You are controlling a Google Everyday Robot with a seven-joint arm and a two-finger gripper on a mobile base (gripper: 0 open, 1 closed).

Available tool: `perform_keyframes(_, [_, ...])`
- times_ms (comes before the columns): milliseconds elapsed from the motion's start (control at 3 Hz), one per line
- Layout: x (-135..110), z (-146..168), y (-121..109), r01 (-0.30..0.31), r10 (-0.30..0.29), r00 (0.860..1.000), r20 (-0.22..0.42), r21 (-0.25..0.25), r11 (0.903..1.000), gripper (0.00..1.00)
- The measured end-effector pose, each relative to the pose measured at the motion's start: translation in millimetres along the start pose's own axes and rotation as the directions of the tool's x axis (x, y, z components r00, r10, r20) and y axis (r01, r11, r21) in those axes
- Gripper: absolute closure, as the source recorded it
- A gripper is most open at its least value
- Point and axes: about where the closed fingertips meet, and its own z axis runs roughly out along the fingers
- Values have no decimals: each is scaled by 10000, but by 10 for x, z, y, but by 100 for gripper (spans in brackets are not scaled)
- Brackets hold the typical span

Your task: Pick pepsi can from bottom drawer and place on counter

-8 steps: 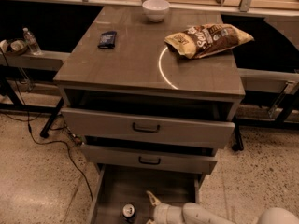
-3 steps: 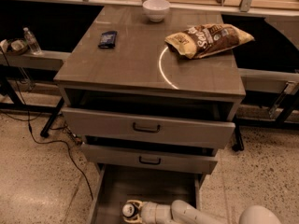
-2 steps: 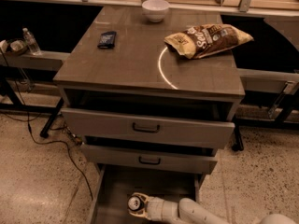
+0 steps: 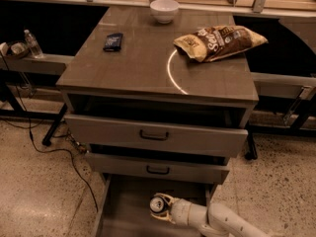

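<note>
The pepsi can point(image 4: 157, 205) shows its silver top and sits between the fingers of my gripper point(image 4: 161, 207), over the bottom drawer point(image 4: 123, 209), the open flat tray at the foot of the cabinet. The gripper is shut on the can and holds it near the drawer's middle, just below the front of the second drawer. My white arm point(image 4: 217, 220) reaches in from the lower right. The counter point(image 4: 138, 63), with its white arc mark point(image 4: 170, 75), is well above.
A chip bag point(image 4: 219, 41), a white bowl point(image 4: 164, 10) and a small dark packet point(image 4: 113, 41) lie on the counter. The two handled drawers point(image 4: 155, 135) point(image 4: 158, 169) stick out above the gripper. A water bottle point(image 4: 33, 43) stands on the left shelf. Cables point(image 4: 59, 152) trail on the floor.
The gripper moved left to the can in the bottom drawer and closed on it. The can has since shifted right and up with the gripper.
</note>
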Motion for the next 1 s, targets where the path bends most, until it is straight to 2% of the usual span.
perform_keyframes(333, [-83, -120, 76, -46, 46, 10000, -36, 34, 10000, 100])
perform_keyframes(667, [-354, -403, 165, 117, -109, 9997, -238, 308, 9995, 100])
perform_keyframes(1000, [-882, -740, 533, 555, -541, 9978, -388, 369, 9978, 100])
